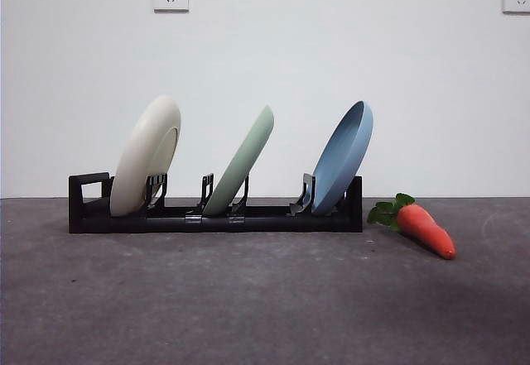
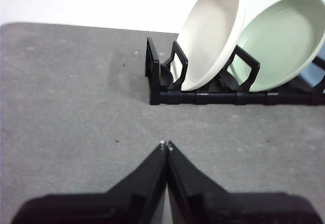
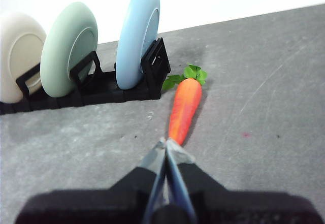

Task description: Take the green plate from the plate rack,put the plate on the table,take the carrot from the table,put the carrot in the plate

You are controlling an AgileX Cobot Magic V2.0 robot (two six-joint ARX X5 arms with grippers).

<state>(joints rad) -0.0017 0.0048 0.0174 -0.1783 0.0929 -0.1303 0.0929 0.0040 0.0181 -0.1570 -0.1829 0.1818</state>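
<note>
Standing: the round, shallow, pale sage-green matte plate [image 1: 245, 166] leans in the middle slot of the long, low black plastic plate rack [image 1: 215, 216]; not yet lifted.
Neighbours: a cream-white plate [image 1: 147, 153] sits toward the rack's handle end, a light blue plate [image 1: 344, 156] at the far end.
Carrot: the orange-red tapered toy carrot with green leaves [image 1: 421, 224] lies on the dark grey mottled table [image 1: 248, 299] just beyond the rack's blue-plate end, untouched.
Left gripper [image 2: 166, 146]: jaws closed together, empty, over bare table off the rack's handle end.
Right gripper [image 3: 166, 144]: jaws closed, empty, tips above the table, well short of the carrot; not touching it.
Progress: judged nil; all four steps remain.
</note>
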